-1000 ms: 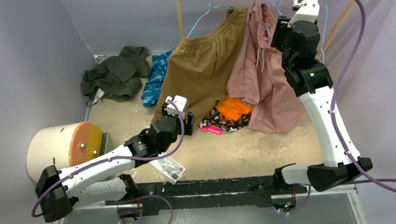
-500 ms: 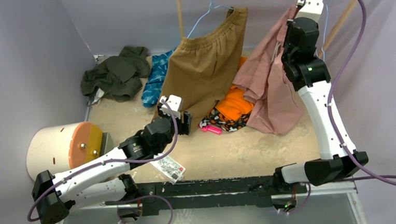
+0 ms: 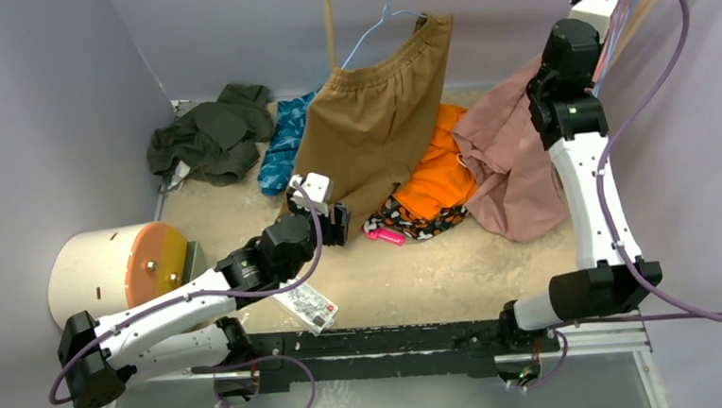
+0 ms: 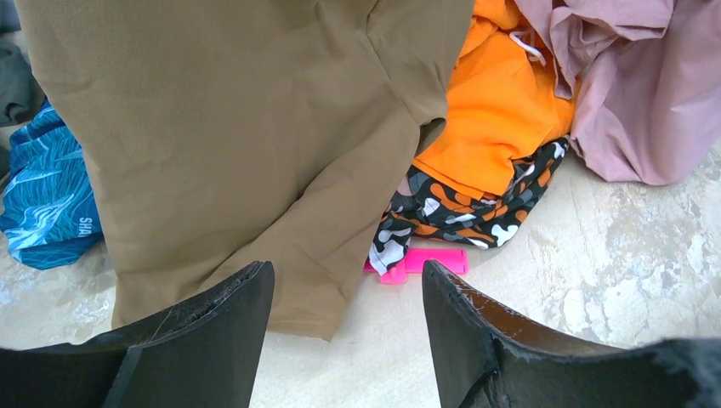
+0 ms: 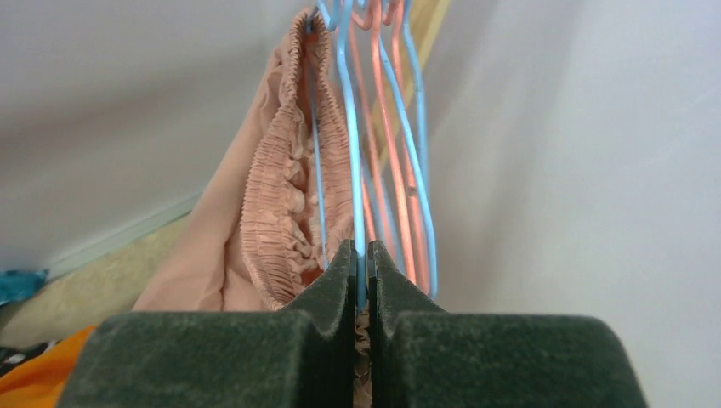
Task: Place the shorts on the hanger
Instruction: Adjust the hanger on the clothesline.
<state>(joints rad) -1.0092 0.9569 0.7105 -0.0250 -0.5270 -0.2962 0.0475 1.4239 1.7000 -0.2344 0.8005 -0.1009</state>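
Currently, right gripper is raised high at about 1 o'clock on the table, in the far right corner. Its fingers are pressed together on one wire of the hanger. Cannot tell whether any cloth is caught in the pinch as well.

- The shorts: the gathered waistband hangs bunched against the blue wire, just left of the pinch. In the top view the rest of the cloth slumps in a heap to the table at roughly 2 o'clock, lying against the orange garment.
- Pink hangers crowd the same wire on its right, touching or nearly so.
- Left gripper: held well above the table near its centre, jaws wide apart and empty, facing 12 o'clock at the hem of the tan-brown shorts.

Handling, as judged:
- Fabric looks light, limp and thin. It will sag and fold and give no resistance.
- The elastic waistband is the thickest, firmest part and the best place to grip. A pinch lower down would only drag loose cloth.
- The wire is thin and springy, likely slick, and could twist in the pads or snag on its neighbours.
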